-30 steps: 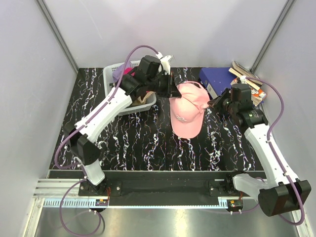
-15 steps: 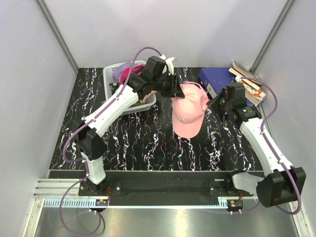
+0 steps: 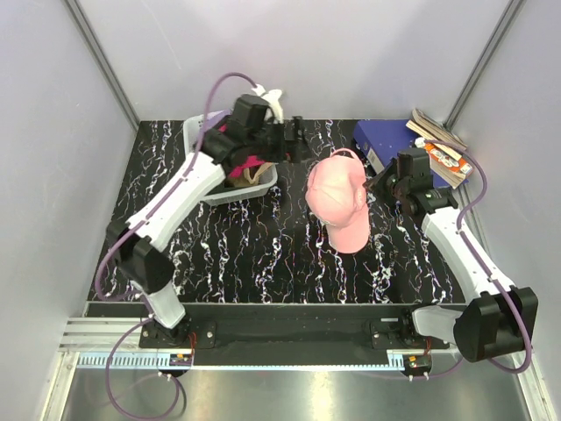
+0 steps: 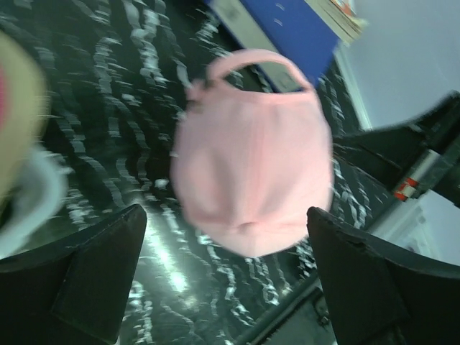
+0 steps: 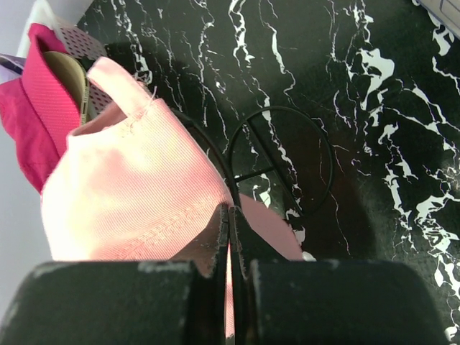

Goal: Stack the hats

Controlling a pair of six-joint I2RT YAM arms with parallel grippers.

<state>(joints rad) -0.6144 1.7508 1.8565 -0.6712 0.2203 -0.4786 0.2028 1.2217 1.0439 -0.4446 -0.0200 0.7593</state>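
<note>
Across the whole floor of the cell runs the black bench point(image 3: 245, 254) with its white veining. At its far left corner stands a grey mesh basket point(image 3: 195, 130), and in it lie a magenta hat point(image 5: 43, 86) and a tan hat point(image 3: 256, 175), both partly hidden under the left arm. Opposite, at the far right, a blue box point(image 3: 381, 136) lies flat with a pile of books point(image 3: 438, 140) on top of it in the corner. Between basket and box, over the middle of the bench, is the pink hat point(image 3: 340, 197), crown upward, its brim pointing toward the near edge and its back strap toward the far wall; whether it touches the bench or hangs just above it cannot be told. The right hand point(image 3: 379, 182) is closed tight on the hat's right rim, with the pink cloth pinched between its fingers. The left hand point(image 3: 300, 140) has its fingers spread wide and holds nothing; it is just to the left of the hat, near the back strap and apart from it, beside the basket's right end.
</note>
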